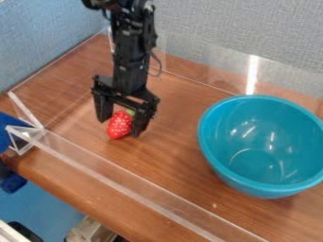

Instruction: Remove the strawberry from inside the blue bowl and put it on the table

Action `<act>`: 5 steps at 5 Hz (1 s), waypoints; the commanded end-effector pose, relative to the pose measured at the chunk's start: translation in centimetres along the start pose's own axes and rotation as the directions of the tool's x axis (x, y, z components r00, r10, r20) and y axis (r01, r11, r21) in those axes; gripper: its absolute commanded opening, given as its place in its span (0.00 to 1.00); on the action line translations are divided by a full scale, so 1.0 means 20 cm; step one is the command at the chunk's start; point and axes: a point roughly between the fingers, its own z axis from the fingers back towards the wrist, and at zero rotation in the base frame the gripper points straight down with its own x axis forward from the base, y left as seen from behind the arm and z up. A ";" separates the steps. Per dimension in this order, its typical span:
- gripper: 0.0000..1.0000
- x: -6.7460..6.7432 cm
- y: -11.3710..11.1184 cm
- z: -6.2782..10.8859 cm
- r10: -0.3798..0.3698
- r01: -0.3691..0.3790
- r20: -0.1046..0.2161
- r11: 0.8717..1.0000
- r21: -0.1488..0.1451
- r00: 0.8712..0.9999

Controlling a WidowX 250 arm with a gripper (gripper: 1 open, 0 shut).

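Strawberry (121, 125) rests on the counter (190, 99), well apart from the empty blue bowl (263, 145) at its 3 o'clock. I read the hand (124, 112) as open, fingers straddling the fruit. Release step; next I lift clear vertically.

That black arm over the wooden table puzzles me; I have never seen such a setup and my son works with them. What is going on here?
It is a robot arm, seen by one camera that looks down at the table from a front corner. At its end is a two-fingered tool, pointing straight down with its fingers spread open. Between them sits a small red strawberry, resting on the wooden table; the tool does not appear to be squeezing it. To the right stands a blue bowl, which looks empty. Low clear walls edge the table. So the berry is out of the bowl and set down.
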 end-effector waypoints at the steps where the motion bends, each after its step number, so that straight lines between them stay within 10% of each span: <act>1: 1.00 0.03 0.04 0.26 0.032 -0.031 0.147 0.999 -0.008 0.989; 3: 1.00 0.02 -0.04 0.61 0.025 -0.006 0.303 0.998 -0.063 0.953; 5: 1.00 0.05 -0.11 0.61 -0.019 0.046 0.312 0.996 -0.080 0.950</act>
